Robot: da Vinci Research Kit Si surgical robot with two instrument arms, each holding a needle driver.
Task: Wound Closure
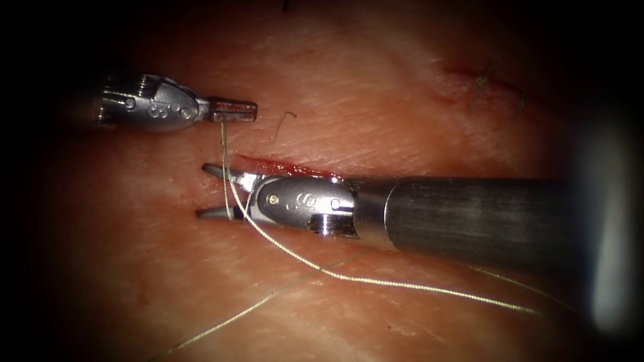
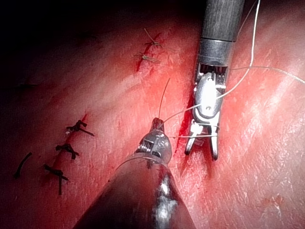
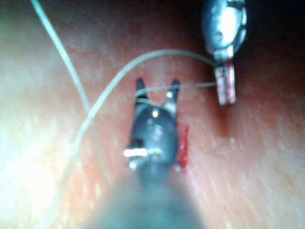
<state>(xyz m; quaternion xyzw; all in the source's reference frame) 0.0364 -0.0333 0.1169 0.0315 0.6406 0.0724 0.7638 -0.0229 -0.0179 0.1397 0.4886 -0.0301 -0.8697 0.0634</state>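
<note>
The left pincer (image 1: 235,110) is clenched on the thread (image 1: 376,281), which drops from its tip toward the cut (image 1: 282,167) in the tissue (image 1: 376,94). The right pincer (image 1: 216,192) lies across the cut with its jaws spread wide, grasping nothing; the thread crosses the gap between the two jaws and also runs over the tool's body before trailing off across the tissue toward the lower right edge and, in another strand, the lower left corner. In the left wrist view the left pincer (image 2: 157,125) pinches the strand while the right pincer (image 2: 202,143) stands splayed just beside it over red fluid (image 2: 183,129). The right wrist view shows the right pincer (image 3: 156,88) released, a strand bridging its tips, with the left pincer (image 3: 225,86) near. I cannot make out the needle, so whether it sits in the tissue I cannot tell. A short loose thread end (image 1: 285,124) lies just above the cut, and older stitches (image 2: 71,148) mark other cuts. The thread looks fine, limp and slippery, so it likely wants a firm pinch well inside the jaws; the tissue looks soft, moist and easily torn.
</note>
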